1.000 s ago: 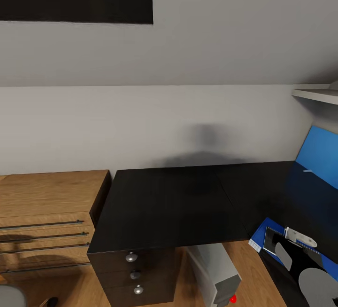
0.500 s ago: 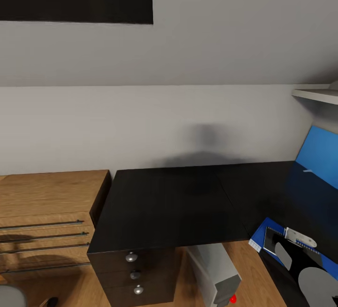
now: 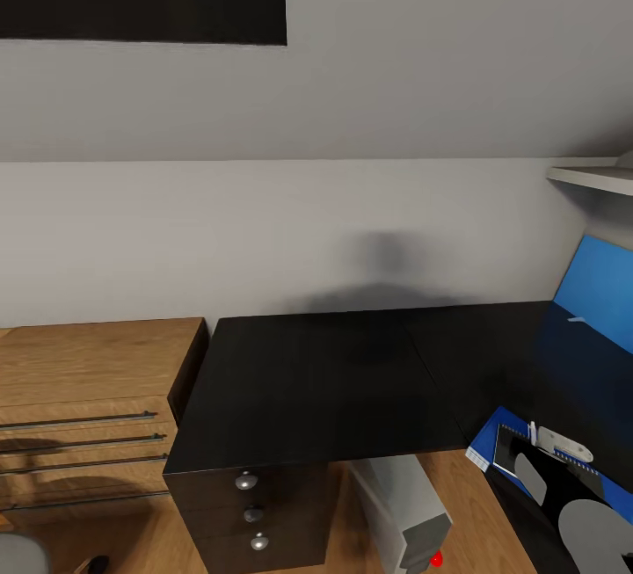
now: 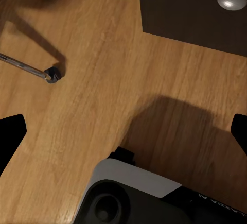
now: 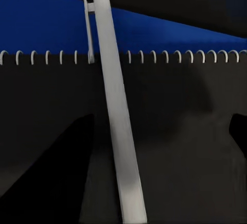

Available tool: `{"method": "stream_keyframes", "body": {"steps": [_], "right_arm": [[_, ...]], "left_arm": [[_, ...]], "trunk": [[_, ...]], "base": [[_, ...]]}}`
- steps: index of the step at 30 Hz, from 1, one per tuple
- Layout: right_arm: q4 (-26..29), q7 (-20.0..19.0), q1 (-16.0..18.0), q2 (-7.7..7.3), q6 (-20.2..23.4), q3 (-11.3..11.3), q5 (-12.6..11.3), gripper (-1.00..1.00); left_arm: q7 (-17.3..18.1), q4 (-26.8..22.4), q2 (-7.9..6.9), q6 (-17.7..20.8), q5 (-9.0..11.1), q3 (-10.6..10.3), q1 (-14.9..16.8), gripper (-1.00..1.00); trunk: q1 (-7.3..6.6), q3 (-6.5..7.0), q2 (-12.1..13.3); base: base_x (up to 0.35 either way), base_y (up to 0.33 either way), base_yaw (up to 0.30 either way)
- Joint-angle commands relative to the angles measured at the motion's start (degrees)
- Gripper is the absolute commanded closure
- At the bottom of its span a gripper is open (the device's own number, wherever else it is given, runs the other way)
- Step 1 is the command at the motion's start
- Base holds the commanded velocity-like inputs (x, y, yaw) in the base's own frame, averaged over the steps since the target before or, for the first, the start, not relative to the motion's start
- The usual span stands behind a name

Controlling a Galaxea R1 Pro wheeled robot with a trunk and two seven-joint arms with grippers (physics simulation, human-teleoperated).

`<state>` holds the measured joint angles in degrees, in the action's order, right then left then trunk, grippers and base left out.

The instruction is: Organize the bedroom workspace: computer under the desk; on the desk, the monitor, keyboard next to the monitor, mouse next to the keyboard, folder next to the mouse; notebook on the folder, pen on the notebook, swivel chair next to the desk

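A white pen (image 5: 113,105) lies loose on the black spiral notebook (image 5: 180,131), which rests on the blue folder (image 5: 51,23) at the black desk's (image 3: 334,381) front right corner. My right gripper (image 3: 563,504) hovers just above the pen (image 3: 563,444), open, its fingers spread wide on either side. The blue monitor (image 3: 598,293) stands on the desk at the far right. Under the desk stands the grey computer tower (image 3: 400,504). My left gripper (image 4: 123,136) hangs open over the wooden floor, holding nothing.
A wooden dresser (image 3: 88,407) stands left of the desk's drawer unit (image 3: 251,512). A swivel-chair caster (image 4: 53,73) and leg are on the floor near the left gripper, with my base (image 4: 134,193) below. A white shelf (image 3: 593,177) juts out above the monitor.
The pen's clip end has turned slightly on the notebook. The camera, desk and both arms look unmoved.
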<state>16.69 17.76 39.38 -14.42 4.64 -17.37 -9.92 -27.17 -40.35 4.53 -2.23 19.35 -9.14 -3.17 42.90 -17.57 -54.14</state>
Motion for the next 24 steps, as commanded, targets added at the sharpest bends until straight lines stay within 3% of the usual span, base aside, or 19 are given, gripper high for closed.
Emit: {"method": "stream_keyframes", "body": {"steps": [1,19,24], "right_arm": [[0.1,0.2,0.0,0.0,0.3,0.1,-0.6,-1.0],[0.2,0.2,0.0,0.0,-0.3,0.1,-0.6,-1.0],[0.3,0.2,0.0,0.0,-0.4,0.1,-0.6,-1.0]], "left_arm": [[-0.3,-0.1,-0.04,-0.2,0.6,-0.3,0.0,-1.0],[-0.3,-0.1,-0.04,-0.2,0.6,-0.3,0.0,-1.0],[-0.3,-0.1,-0.04,-0.1,0.6,-0.3,0.0,-1.0]], "trunk": [[0.01,-0.06,0.0],[0.01,-0.06,0.0],[-1.09,0.84,2.0]], "base": [[0.0,0.0,0.0],[0.0,0.0,0.0],[0.0,0.0,0.0]]}}
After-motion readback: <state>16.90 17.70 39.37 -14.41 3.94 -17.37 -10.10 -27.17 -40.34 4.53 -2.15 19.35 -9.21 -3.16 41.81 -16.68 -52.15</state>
